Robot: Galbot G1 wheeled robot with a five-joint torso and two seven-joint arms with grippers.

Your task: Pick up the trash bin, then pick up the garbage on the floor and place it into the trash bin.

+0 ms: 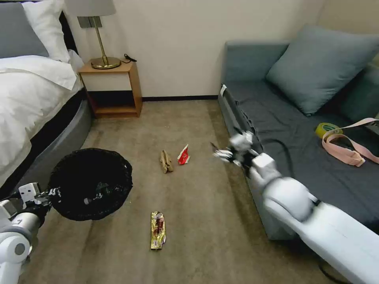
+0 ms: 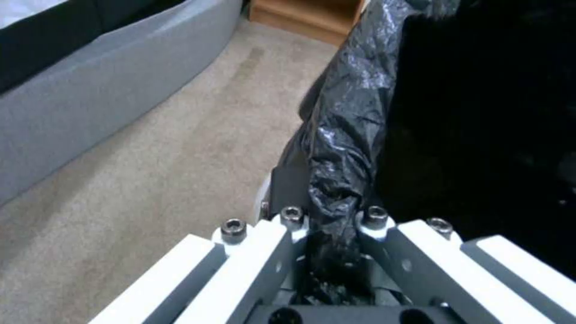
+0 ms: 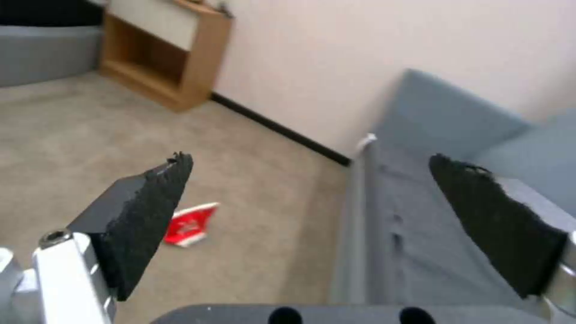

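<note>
The trash bin, lined with a crinkled black bag, sits at the lower left with its mouth facing me. My left gripper is shut on its near rim; the left wrist view shows the bag pinched between the fingers of that gripper. Three pieces of garbage lie on the carpet: a gold wrapper, crumpled brown paper and a red-and-white packet. My right gripper hangs open and empty by the sofa's front edge, right of the packet, its pads wide apart.
A bed runs along the left, with a wooden nightstand and lamp behind it. The grey sofa fills the right, carrying a cushion, a yellow-green tape roll and a pink strap. Open carpet lies between them.
</note>
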